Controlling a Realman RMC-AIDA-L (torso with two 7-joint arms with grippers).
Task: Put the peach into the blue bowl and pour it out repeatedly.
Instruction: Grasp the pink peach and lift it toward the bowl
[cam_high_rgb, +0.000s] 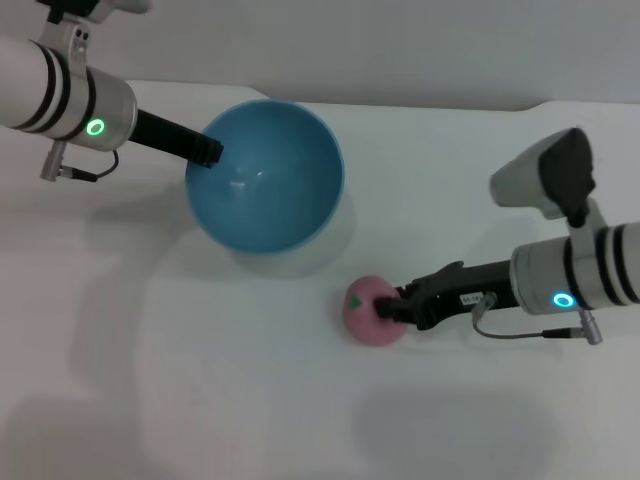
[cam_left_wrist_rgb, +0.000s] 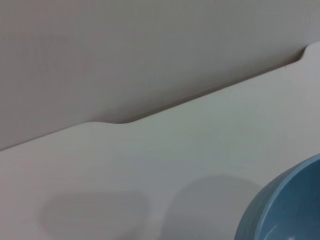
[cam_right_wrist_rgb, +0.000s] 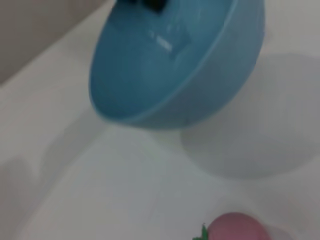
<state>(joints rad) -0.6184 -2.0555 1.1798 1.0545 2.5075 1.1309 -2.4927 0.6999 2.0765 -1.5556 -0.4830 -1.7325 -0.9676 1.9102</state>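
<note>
The peach (cam_high_rgb: 374, 310) sits on the white tabletop (cam_high_rgb: 200, 380), out of the bowl (cam_high_rgb: 266, 175), with its green stem spot facing up. The right end effector (cam_high_rgb: 397, 308) is at the fruit's 3 o'clock side in the head view, its dark fingers still closing against the pink skin, so it is not yet clamped on the peach. The left end effector (cam_high_rgb: 208, 151) grips the bowl's rim at about 9 o'clock, one finger inside and the other hidden by the wall, and holds the bowl tipped; its shadow on the tabletop suggests it is raised. What the coming move turns on, as I judge it, is that the bowl lies toward 11 o'clock from the peach, near but not touching, with bare tabletop between. The right arm is the nearer one and already on the fruit. Being round, the peach has no long axis to align. It must rise over the near rim before release.
</note>
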